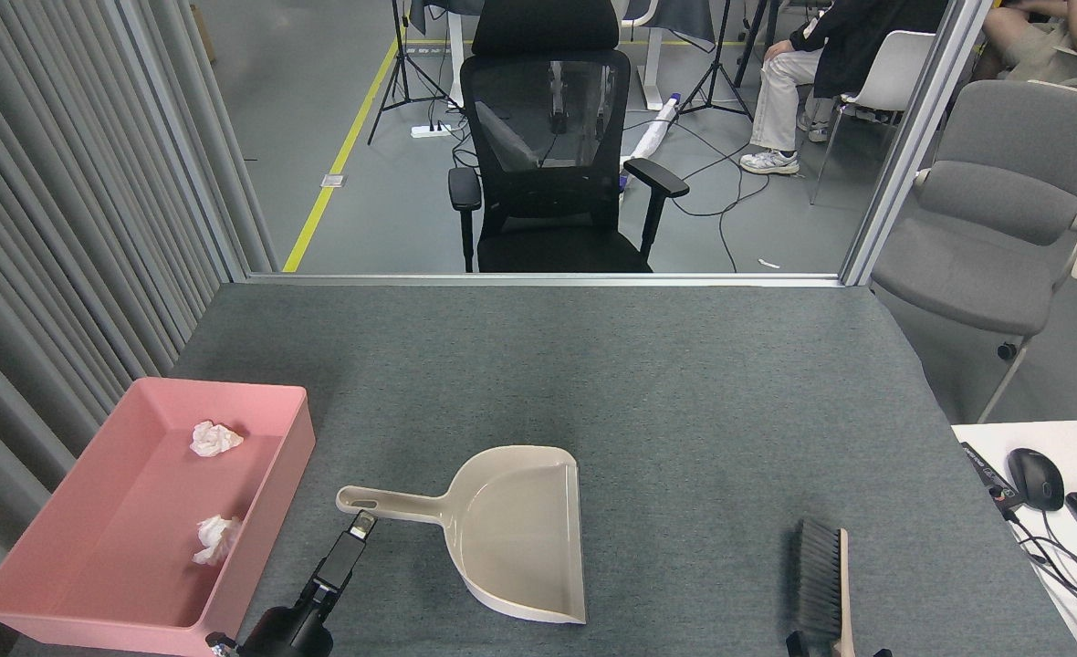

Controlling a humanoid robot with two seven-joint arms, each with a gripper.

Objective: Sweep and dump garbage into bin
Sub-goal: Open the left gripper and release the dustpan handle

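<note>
The 2 small crumpled white tissue wads lie inside the shallow rectangular pink plastic bin at the table's left. Our left gripper sits just below the beige plastic dustpan's handle, holding nothing; we cannot tell its jaw opening.

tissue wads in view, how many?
2, both inside the shallow pink plastic bin: one crumpled white tissue wad near its far end, the other mid-tray by the right wall. None visibly hidden.
</note>
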